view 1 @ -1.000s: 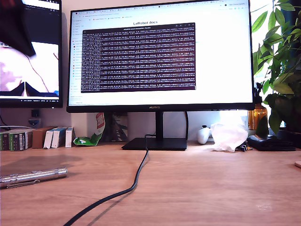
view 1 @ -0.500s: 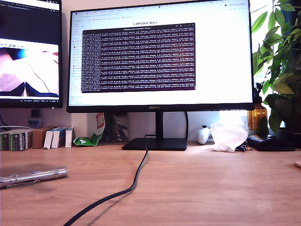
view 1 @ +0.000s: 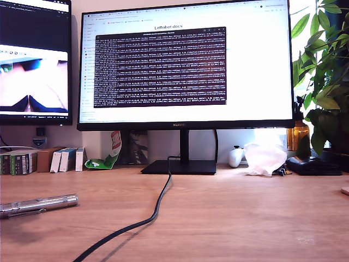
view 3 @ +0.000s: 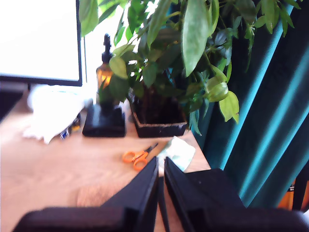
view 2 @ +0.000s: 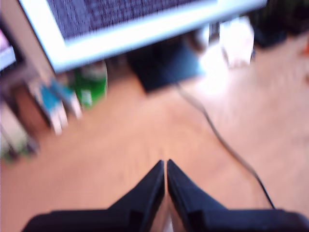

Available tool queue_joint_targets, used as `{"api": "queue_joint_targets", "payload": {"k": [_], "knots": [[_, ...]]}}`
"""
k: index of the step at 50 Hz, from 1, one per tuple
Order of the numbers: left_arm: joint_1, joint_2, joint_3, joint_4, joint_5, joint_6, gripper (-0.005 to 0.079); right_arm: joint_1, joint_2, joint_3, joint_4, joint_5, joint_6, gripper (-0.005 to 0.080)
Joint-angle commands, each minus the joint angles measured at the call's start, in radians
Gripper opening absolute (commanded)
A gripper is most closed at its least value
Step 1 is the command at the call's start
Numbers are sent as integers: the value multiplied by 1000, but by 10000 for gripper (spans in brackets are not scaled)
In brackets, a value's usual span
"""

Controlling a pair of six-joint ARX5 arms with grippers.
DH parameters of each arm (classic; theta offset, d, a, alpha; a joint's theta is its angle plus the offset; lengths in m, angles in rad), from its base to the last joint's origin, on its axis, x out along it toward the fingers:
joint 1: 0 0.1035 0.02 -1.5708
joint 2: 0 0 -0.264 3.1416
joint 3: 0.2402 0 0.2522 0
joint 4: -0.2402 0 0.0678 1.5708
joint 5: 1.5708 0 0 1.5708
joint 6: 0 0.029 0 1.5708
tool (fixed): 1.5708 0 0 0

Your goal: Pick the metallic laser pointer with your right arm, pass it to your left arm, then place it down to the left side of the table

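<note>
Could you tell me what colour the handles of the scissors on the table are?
The scissors have orange handles, seen best in the second wrist view.

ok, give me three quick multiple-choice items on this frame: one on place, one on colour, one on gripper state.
1. Where does the slim silver metal laser pointer lie?
A. on the wood-grain table, at the exterior view's left
B. on the monitor base
C. beside the plant pot

2. What colour are the scissors' handles?
A. blue
B. orange
C. black

3. How does my first gripper stand?
A. shut on the pointer
B. wide open
C. shut, empty

Answers: 1 A, it lies flat on the table near that edge. 2 B, orange loops show in the second wrist view. 3 C, its jaws meet with nothing between.
</note>
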Motion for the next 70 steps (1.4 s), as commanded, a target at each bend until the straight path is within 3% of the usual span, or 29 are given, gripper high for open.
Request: {"api": "queue_joint_targets", "payload": {"k": [1,11,21,29,39,52,70], "knots": [[1,2,-8,79,12,-44,-19,-3,-2,-18,39,7,67,-9],[-12,-3,-10,136,48,-40,-19,-2,-2,-32,108,14,283,-9],[-31,-28,-90,244,47,2,-19,-5,-2,-84,268,30,217,-9],[-32,-76,-239,386,46,19,-19,-11,-2,-195,380,88,140,-9],[-35,-138,-433,557,10,8,-19,-11,-2,-344,559,21,-76,-9],[-24,-282,-626,610,-38,43,-19,-14,-36,-352,525,2,-89,-9],[-3,-490,-719,606,-58,23,-19,-19,-165,-361,407,-6,-68,-9]]}}
